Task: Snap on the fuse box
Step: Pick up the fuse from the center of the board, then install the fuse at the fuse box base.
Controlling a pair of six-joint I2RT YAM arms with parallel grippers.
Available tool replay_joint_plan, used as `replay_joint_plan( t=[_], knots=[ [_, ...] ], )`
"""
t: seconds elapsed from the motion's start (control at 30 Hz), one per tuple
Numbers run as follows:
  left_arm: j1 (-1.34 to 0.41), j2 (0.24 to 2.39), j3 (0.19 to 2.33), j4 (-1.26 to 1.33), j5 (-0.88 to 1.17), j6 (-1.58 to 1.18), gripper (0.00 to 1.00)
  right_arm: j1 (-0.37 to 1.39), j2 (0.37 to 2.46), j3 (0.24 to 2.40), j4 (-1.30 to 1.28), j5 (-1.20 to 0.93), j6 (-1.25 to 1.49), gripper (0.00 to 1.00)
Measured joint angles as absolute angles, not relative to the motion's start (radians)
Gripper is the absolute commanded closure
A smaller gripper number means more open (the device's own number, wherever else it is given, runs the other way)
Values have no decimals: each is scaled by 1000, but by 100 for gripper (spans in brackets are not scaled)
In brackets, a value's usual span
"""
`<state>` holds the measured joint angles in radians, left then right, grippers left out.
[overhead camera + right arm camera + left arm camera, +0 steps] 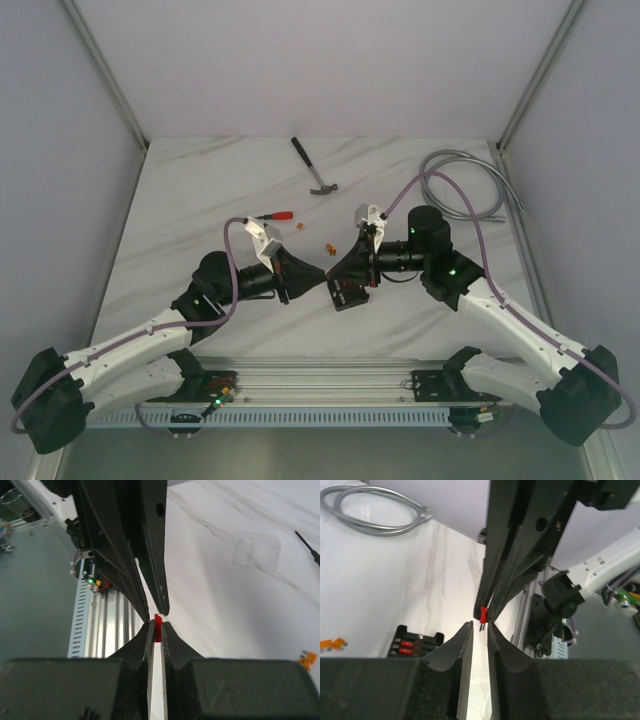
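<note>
fuse box (415, 640) is in no grip: right gripper (157, 629) fingers pinch a small red fuse (158, 619), left gripper (480, 625) fingers stand slightly parted, tip-to-tip facing them, both above the table (180, 200). box lies open on the table near below the tips, red fuses seated in its slots. judged light, rigid, apt to skid on the smooth top; best held across opposite outer walls, clear of slots.
</note>
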<state>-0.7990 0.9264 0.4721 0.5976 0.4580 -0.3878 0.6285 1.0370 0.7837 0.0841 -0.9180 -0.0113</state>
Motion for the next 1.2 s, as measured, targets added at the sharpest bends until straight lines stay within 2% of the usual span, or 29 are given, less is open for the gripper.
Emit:
replay_joint_plan(
  t=[0.07,0.13,0.53,0.73,0.97,1.2],
  knots=[
    [-799,926,472,581,411,-389,51,628,1037,783,67,-873,-6,100],
    [-799,926,472,559,345,-389,44,628,1039,783,45,-811,5,100],
    [-780,922,472,370,-156,-471,14,664,1103,773,-132,-275,173,100],
    [-755,941,472,283,-298,-539,1,748,1172,775,-206,-6,246,100],
    [-738,955,472,229,-358,-592,0,812,1299,793,-266,189,300,100],
    [-726,976,472,207,-372,-621,0,838,1375,809,-263,263,330,100]
  ],
)
